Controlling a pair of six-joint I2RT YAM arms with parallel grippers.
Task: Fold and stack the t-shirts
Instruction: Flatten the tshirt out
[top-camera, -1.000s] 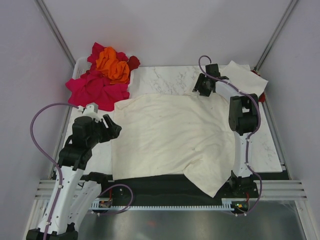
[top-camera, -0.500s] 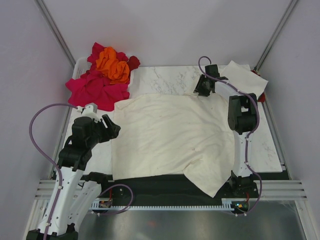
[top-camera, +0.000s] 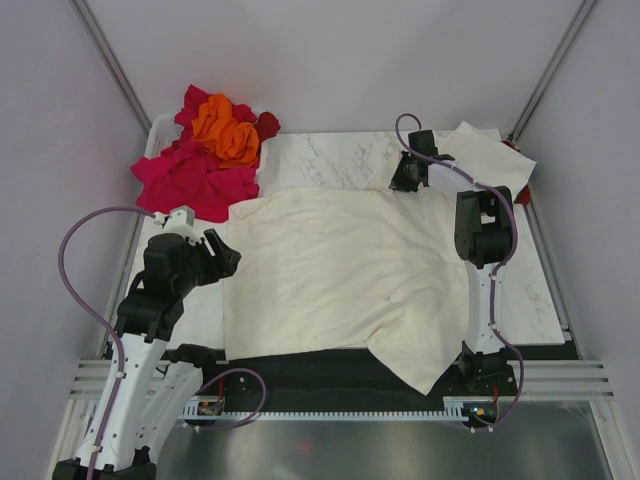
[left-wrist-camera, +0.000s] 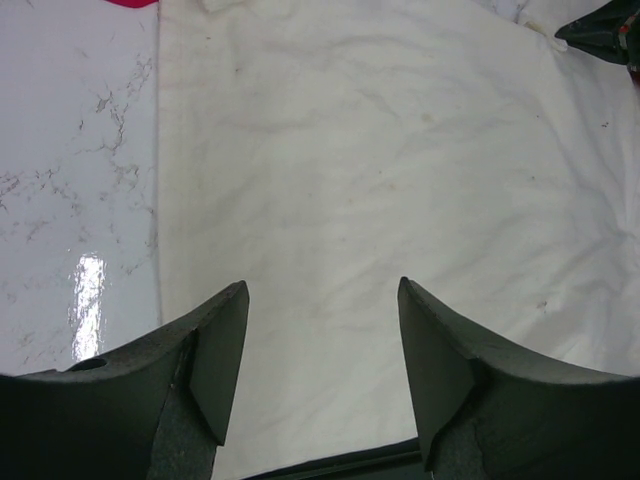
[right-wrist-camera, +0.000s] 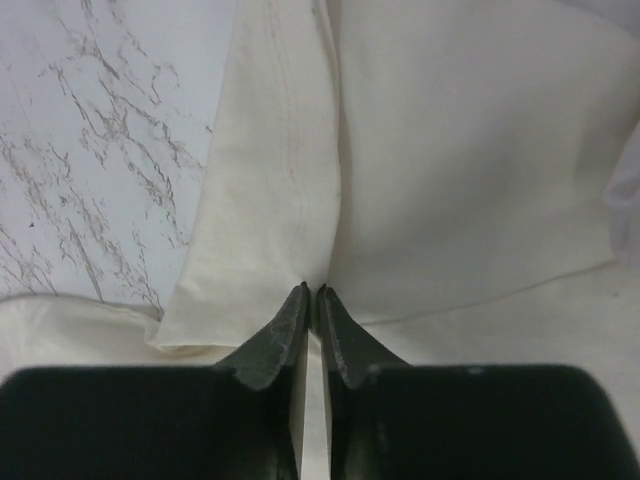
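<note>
Cream tee (top-camera: 340, 270) lies spread flat across the middle of the desk (top-camera: 330, 152), mostly smooth with light wrinkles. Its near right corner hangs over the black strip (top-camera: 300, 365) at the desk's near edge. Its left edge runs straight, with bare marble beside it.

Around it:
- Pile (top-camera: 205, 150) of crumpled tees sits at the far left corner. Magenta is low and in front, orange on top, dark red behind and to the right.
- Pile comes right up to the cream tee's far left corner. Touching or just clear, can't tell from the top view.
- Folded tee (top-camera: 488, 155), also cream, sits at the far right corner. A bit of red cloth (top-camera: 516, 147) peeks out at its far edge.
- Purple cable (top-camera: 85, 235) loops out from the left arm (top-camera: 150, 310).

Left claw (left-wrist-camera: 320, 285): wide, holding nothing. It hangs over the cream tee just inside the left edge, and its left finger (left-wrist-camera: 215, 350) lines up roughly with that edge. The tips are well clear of the cloth.

Right claw (right-wrist-camera: 310, 293): fingers closed to a thin slit, tips down on the cream tee's far right corner. They sit right at the crease where a stitched flap (right-wrist-camera: 265, 190) meets the body cloth. A pale strip shows between the fingers, so it has cloth pinched. Bare marble lies left of the flap in that view.
</note>
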